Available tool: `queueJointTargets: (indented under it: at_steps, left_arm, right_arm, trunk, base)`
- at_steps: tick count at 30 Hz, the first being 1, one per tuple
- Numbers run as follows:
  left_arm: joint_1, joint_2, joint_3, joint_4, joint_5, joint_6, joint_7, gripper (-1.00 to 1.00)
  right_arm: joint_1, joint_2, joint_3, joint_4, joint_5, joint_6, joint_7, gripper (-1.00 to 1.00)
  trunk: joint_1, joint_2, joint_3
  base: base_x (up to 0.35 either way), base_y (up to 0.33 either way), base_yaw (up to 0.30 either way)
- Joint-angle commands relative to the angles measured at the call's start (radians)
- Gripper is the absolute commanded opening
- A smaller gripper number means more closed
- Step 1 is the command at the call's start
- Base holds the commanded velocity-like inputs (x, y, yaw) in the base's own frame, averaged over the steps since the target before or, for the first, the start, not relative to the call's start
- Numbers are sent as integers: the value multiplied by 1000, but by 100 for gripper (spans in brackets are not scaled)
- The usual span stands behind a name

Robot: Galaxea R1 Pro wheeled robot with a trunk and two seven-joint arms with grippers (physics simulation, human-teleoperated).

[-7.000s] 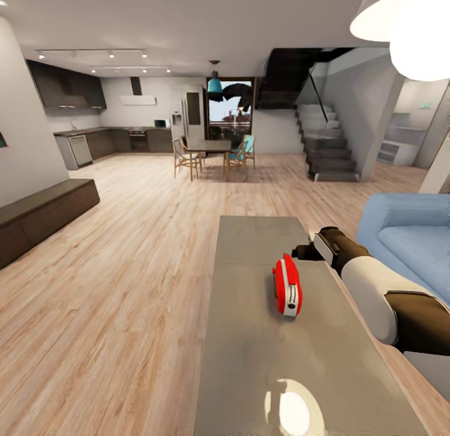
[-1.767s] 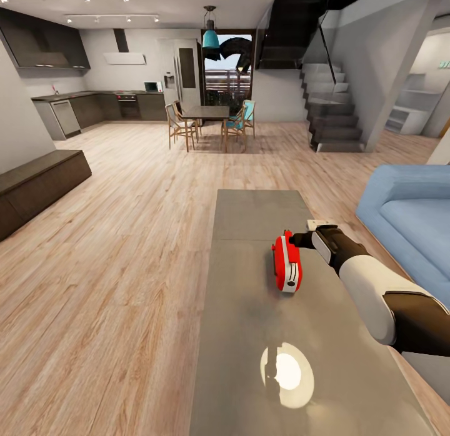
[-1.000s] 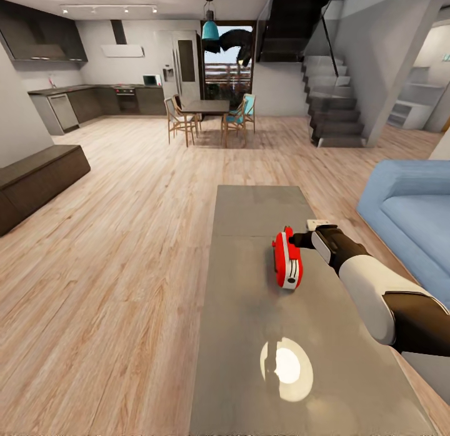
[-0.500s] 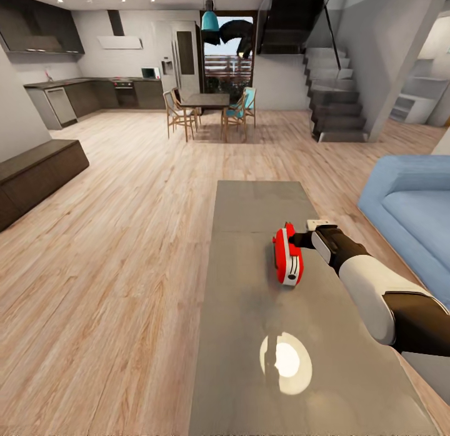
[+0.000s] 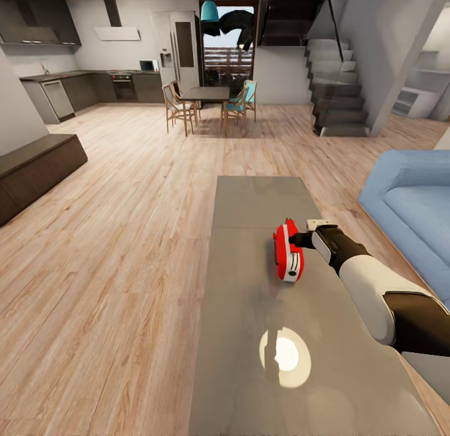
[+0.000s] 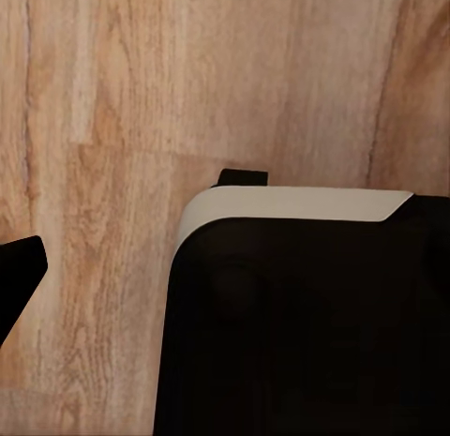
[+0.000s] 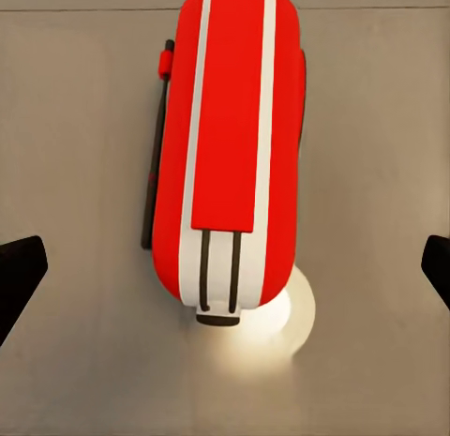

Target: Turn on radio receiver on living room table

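The red radio receiver [image 5: 289, 256] with its white rim lies on the low grey table [image 5: 250, 198], right of the middle. My right gripper [image 5: 302, 239] comes in from the right and is close against the radio's far end; I cannot tell whether it touches. In the right wrist view the radio [image 7: 234, 145] and its thin antenna sit straight ahead, and the right gripper [image 7: 225, 272] is open, its fingertips [image 7: 19, 272] spread wide. In the left wrist view one dark fingertip [image 6: 17, 281] stands at the picture's edge over the wood floor.
A blue sofa [image 5: 412, 198] stands right of the table, and a lamp's bright reflection [image 5: 285, 355] lies on the near tabletop. At the left wall runs a dark low bench [image 5: 37, 170]. Far back are a dining table with chairs [image 5: 206, 102] and stairs [image 5: 340, 99]. A dark robot part [image 6: 300, 323] hangs over the floor.
The head view has shifted downward, so the far room sits higher in the picture. Since the oldest frame my right gripper has closed in on the radio; over the last second it holds still there.
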Motion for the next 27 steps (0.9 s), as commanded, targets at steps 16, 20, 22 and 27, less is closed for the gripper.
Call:
queueJointTargets:
  at_steps: [16, 20, 22, 27]
  left_arm:
    - [0, -3, -1, 1, 1, 0, 1, 100]
    - [0, -3, -2, 0, 0, 0, 1, 100]
    - [0, -3, -2, 0, 0, 0, 1, 100]
    - [0, -4, -2, 0, 0, 0, 2, 100]
  right_arm:
    - [0, -15, -2, -50, 1, 2, -8, 100]
    - [0, -25, -3, -71, 2, 0, -13, 100]
    - [0, -37, -3, -74, 2, -1, -13, 100]
    - [0, -67, -3, -76, 0, -1, -13, 100]
  trunk:
    - [0, 0, -26]
    - [0, 0, -32]
    - [0, 0, -35]
    - [0, 0, -43]
  base:
    - [0, 0, 0]
    - [0, 0, 0]
    - [0, 0, 0]
    - [0, 0, 0]
